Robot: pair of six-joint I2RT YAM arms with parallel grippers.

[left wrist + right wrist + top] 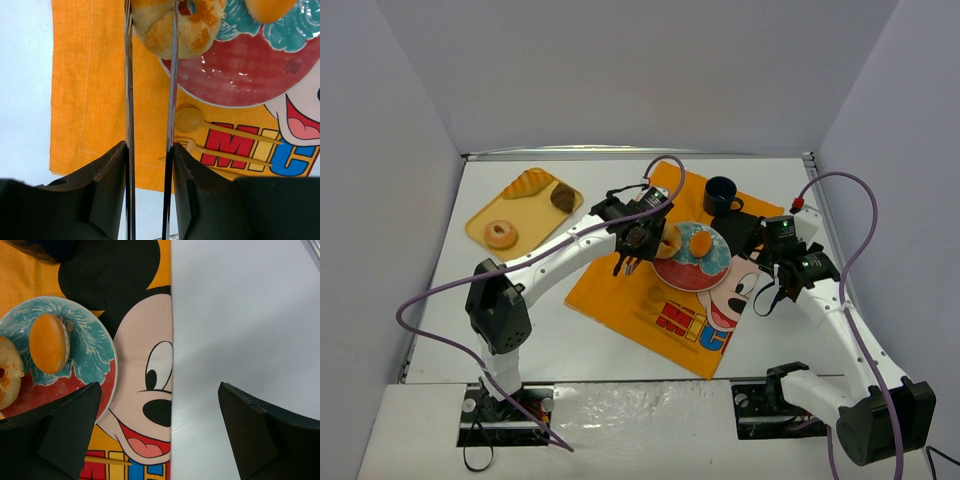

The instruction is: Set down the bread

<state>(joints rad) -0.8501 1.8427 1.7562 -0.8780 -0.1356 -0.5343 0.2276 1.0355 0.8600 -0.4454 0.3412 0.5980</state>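
Top view: left gripper mid-frame, at the left rim of the plate; ring-shaped bread sits there.
Left wrist: jaws pressed on metal tongs; blades pinch the bread at frame top; likely soft, light, crushable, so grip flanks gently.
Right wrist: right gripper jaws spread, empty.

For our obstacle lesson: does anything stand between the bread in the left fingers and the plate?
Nothing visible does. The left fingers hold the ring bread over the plate's left rim; the orange bun lies farther right, apart from it.
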